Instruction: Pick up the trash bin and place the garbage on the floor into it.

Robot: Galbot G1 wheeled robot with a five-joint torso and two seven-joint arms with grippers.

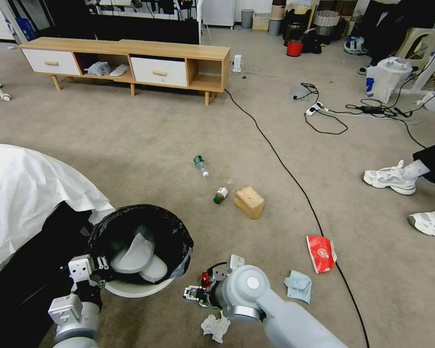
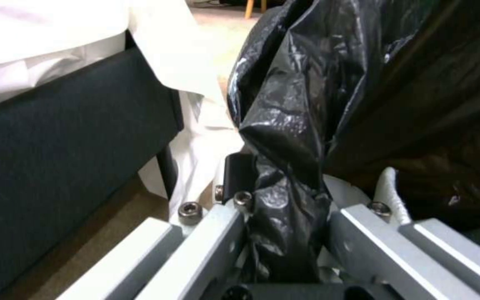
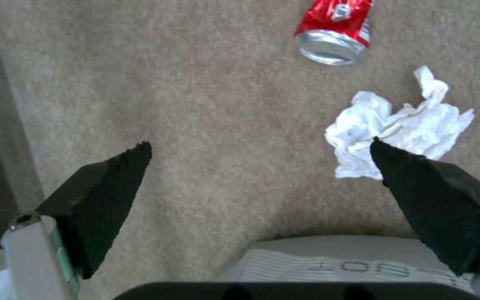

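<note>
L tool [image 2: 284,233] clamped on bag-lined rim of trash bin [image 1: 130,289], bin at lower left beside white-draped furniture [image 1: 29,188]. R tool [image 3: 259,166] spread wide, low over carpet floor [image 1: 145,140], nothing between fingers; crushed red can [image 3: 336,33] and white crumpled tissue [image 3: 398,129] just beyond it. Farther out on floor: blue tissue [image 1: 298,286], red snack packet [image 1: 321,253], tan box [image 1: 249,202], 2 bottles.
</note>
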